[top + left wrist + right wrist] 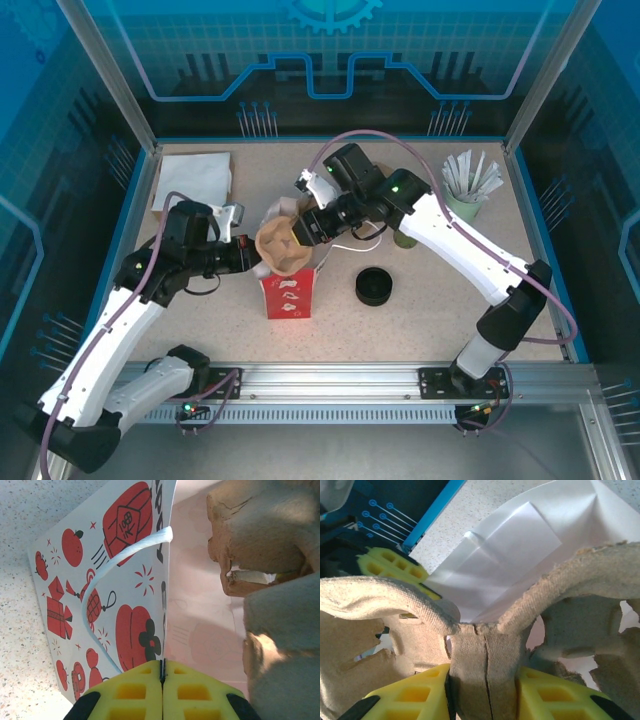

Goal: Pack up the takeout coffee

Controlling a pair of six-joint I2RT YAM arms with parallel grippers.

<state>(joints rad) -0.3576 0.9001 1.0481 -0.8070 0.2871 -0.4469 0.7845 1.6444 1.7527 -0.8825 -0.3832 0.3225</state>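
A white paper bag [287,295] printed with red pictures stands open at mid-table. My left gripper [250,255] is shut on the bag's left rim; in the left wrist view its yellow fingers [162,662] pinch the bag's wall [115,570]. My right gripper [305,228] is shut on the centre rib of a brown pulp cup carrier [283,245], which hangs over the bag's mouth. The right wrist view shows the rib between the fingers [482,665] and the carrier's arches [385,595]. The takeout coffee [404,239] is a green sliver, mostly hidden under my right forearm.
A black round lid [373,287] lies right of the bag. A pale mint cup of white sticks [465,205] stands at the back right. A stack of white napkins [195,180] lies at the back left. Blue-edged walls enclose the table.
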